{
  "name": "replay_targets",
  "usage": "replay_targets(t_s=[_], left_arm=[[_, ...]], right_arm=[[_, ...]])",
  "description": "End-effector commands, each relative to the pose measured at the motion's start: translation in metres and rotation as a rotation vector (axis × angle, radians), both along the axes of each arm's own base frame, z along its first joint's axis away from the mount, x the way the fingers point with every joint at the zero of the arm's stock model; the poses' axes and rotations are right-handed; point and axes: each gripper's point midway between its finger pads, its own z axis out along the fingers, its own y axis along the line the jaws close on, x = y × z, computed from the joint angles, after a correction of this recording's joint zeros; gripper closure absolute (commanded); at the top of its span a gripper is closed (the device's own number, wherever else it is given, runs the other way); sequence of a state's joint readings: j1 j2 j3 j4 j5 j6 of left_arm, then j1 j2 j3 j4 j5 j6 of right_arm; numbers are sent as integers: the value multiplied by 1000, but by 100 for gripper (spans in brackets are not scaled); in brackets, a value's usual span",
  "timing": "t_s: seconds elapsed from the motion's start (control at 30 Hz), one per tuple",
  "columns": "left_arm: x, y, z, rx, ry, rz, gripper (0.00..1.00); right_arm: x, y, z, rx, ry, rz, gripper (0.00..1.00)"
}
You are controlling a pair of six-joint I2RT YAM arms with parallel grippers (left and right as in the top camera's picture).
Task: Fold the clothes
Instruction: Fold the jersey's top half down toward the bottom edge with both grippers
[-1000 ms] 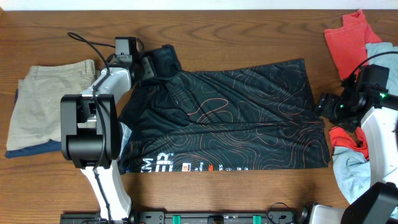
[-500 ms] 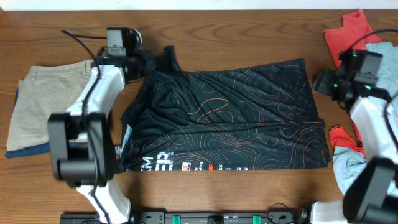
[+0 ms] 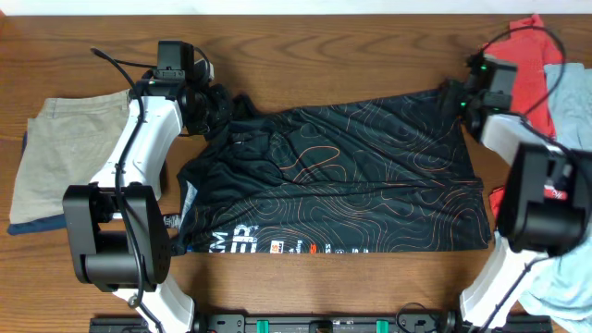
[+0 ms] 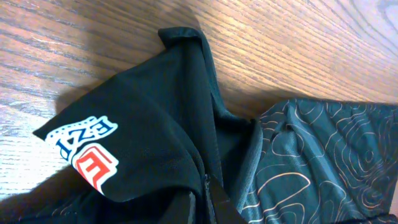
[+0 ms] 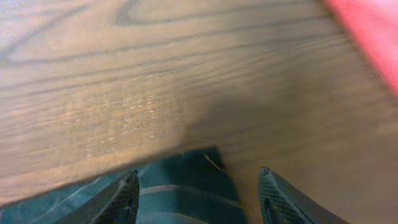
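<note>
Evidently the left fingers [image 4: 216, 208] pinch the jersey's [image 3: 351, 176] sleeve while the right fingers [image 5: 121, 199] — spread wide — straddle its far corner, probably for a shared lift.

The left hand [image 4: 210, 204] is cut off by the left wrist view's bottom edge (grip unreadable). Overhead, lettering [image 3: 242, 242] on the jersey [image 3: 351, 176] is too small to read. 1 blurred red cloth [image 5: 373, 31] is cropped at the right wrist view's corner.

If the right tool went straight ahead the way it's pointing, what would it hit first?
Most likely the jersey: its corner lies between the open fingers of the right tool. Past that corner there is mostly bare table. How far the tool sits above the cloth is unclear.
</note>
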State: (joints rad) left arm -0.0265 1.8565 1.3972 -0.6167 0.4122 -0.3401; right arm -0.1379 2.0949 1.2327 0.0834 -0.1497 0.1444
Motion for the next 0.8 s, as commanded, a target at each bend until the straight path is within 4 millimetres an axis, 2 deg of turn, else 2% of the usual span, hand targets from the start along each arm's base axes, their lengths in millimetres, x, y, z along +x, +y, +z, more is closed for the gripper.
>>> replay_targets(t_s=[0.0,0.1,0.2,0.23,0.27,0.3,0.33,0.47,0.53,0.6,0.77], left_arm=[[-2,3,-4,18,11,-2,94],[-5,8,-7,47,29,10,94],[-10,13,-11,76,51,12,94],[-11,14,-12,84,56,14,94],[-12,15,-13,91,58,14,94],[-12,16,-13,94,59,15,94],[-13,16,-14,95,60,15,94],[-15,16,-15,94,72,14,94],[-17,17,-14,95,80,17,94],[-18,21,-10,97,70,17,94],[-17,32,19,80,3,43,94]], right_arm=[[14,12,-16,-8,-1,33,40],[18,8,-30,-5,7,-18,40],[18,7,-38,8,16,-33,49],[18,7,-40,8,19,-34,57],[17,7,-41,8,21,-34,71],[16,6,-42,4,31,-40,90],[14,5,-44,2,42,-43,99],[4,0,-47,-1,94,-57,99],[-4,-6,-43,-7,131,-74,99],[-11,-13,-29,-15,157,-94,99],[-33,-29,32,-18,164,-133,99]])
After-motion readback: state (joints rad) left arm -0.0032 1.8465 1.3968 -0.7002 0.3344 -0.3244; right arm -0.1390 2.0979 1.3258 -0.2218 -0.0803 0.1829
